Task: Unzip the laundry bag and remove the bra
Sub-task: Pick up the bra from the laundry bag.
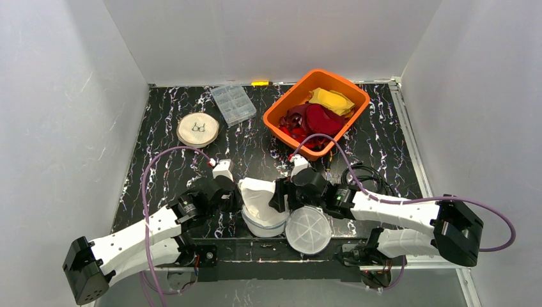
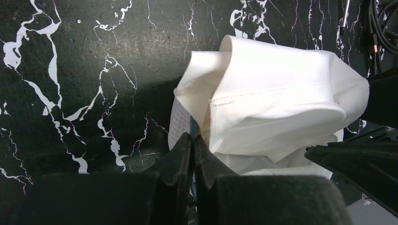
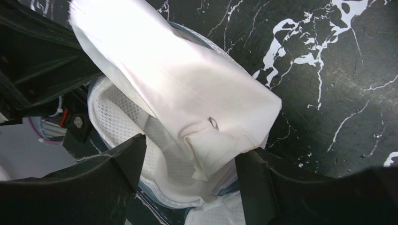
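Our left hand (image 2: 192, 144) is pinched tight, its two fingers pressed together on a thin blue-grey edge of the laundry bag (image 3: 115, 119) at the bottom centre of the left wrist view. Our right hand (image 3: 191, 151) stands wide, one finger on each side of a folded end of the white bra (image 2: 277, 103), which hangs between them in the lower middle of the right wrist view. We cannot tell whether either finger touches the cloth. We see the bra rising out of the bag's open mouth, partly out and partly over the white mesh lining, with the bag's blue rim curving below it.

In the top view the two hands face each other at the lower centre of the frame, with bag and bra between them. Just to the lower right of the bag lies a round white mesh disc (image 1: 309, 231), at the near edge of the black marbled tabletop (image 1: 166, 115). A coil of black cable (image 1: 365, 174) lies right of centre. Farther up, an orange basket (image 1: 281, 107) at the upper right holds red cloth (image 1: 321, 118) and yellow cloth (image 1: 332, 100). Upper left of centre sit a clear plastic box (image 1: 233, 103) and a round tan pad (image 1: 198, 130). A small yellow object (image 1: 260, 83) lies at the far edge.
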Controlling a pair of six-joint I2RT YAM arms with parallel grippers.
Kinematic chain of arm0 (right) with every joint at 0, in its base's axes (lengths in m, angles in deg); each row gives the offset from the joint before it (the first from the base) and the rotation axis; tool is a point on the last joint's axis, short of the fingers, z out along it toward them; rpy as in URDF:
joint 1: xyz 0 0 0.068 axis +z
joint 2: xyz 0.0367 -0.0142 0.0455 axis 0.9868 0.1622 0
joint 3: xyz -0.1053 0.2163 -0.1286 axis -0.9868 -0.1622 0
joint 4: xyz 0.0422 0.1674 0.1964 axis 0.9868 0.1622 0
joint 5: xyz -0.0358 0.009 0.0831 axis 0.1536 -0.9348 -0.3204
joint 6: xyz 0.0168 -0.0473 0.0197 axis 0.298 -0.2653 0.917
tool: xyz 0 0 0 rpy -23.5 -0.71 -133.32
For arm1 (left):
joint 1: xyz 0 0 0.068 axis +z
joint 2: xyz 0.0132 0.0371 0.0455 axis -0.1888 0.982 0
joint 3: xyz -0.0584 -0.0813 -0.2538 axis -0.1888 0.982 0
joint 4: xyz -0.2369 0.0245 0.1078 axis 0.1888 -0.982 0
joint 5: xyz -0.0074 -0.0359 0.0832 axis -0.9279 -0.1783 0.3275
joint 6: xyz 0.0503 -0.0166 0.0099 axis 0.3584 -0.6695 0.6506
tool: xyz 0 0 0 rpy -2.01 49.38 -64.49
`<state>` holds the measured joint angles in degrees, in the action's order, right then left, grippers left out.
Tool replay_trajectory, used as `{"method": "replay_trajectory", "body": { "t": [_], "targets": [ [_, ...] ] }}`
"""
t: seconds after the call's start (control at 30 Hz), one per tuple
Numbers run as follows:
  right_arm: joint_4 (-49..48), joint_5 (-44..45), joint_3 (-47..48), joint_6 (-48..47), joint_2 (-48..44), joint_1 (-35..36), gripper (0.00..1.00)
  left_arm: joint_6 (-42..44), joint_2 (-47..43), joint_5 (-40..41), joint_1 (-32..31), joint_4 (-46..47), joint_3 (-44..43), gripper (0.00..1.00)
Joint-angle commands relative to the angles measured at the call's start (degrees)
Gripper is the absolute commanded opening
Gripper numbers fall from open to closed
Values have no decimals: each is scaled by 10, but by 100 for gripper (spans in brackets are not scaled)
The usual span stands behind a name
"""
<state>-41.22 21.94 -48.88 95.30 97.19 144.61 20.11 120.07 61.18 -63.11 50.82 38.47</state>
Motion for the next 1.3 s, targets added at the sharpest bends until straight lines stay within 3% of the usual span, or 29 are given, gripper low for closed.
{"method": "replay_trajectory", "body": {
  "t": [0.0,0.1,0.27,0.47,0.73,0.83,1.13,1.27],
  "targets": [
    [-66,10,17,-12,-3,3,69,-1,-5,-2,3,4,7,0],
    [-89,9,7,-10,-10,3,61,0,-4,-4,2,7,8,0],
    [-120,-3,-5,3,-8,3,63,-3,-2,-6,2,11,10,0],
    [-130,-27,-1,10,15,2,56,-3,0,-8,3,13,8,0],
    [-112,-44,2,-1,41,3,58,-3,-4,-8,3,9,8,0],
    [-112,-44,0,-2,44,2,49,-4,-4,-8,2,10,8,0],
    [-104,-40,4,-9,17,2,1,-6,-9,-6,3,-1,7,0],
    [-73,-32,13,-36,-11,3,1,-7,-23,1,2,-16,4,0]
  ]
}}
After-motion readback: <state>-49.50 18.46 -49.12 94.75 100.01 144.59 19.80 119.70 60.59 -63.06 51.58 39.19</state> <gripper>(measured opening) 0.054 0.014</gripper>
